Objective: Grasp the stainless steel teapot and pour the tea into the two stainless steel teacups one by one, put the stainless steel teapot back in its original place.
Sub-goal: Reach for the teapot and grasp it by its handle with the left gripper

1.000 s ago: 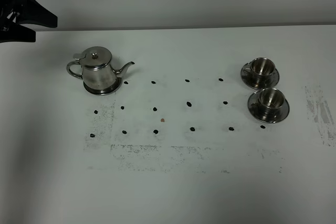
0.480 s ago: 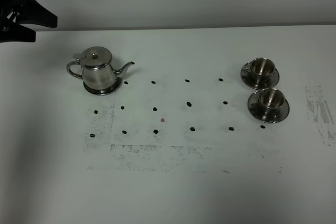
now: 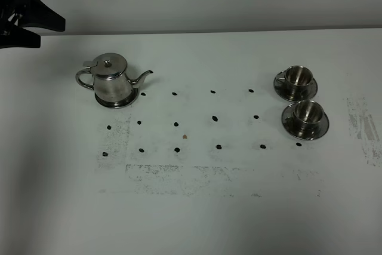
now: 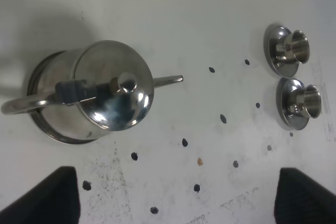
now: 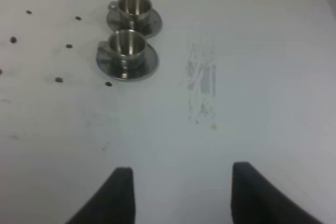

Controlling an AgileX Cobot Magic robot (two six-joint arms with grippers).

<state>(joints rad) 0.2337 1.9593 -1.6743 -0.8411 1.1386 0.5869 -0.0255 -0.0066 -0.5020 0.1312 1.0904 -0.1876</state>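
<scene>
The left gripper [image 4: 181, 203] has its two fingers spread wide and holds nothing. It hangs above the white table [image 5: 252, 51]. Below it the stainless steel teapot [image 4: 100, 93] stands upright and untouched on the left part of the table, with the lid closed and the thin spout turned toward the cups. The right gripper [image 5: 181, 195] is also spread apart and empty, over bare table near the cups. The far teacup [image 3: 296, 77] and the near teacup [image 3: 308, 113] stand just beside each other, each on a round saucer [image 3: 287, 123], well apart from the teapot. Small black dots [image 3: 215, 118] lie between them.
</scene>
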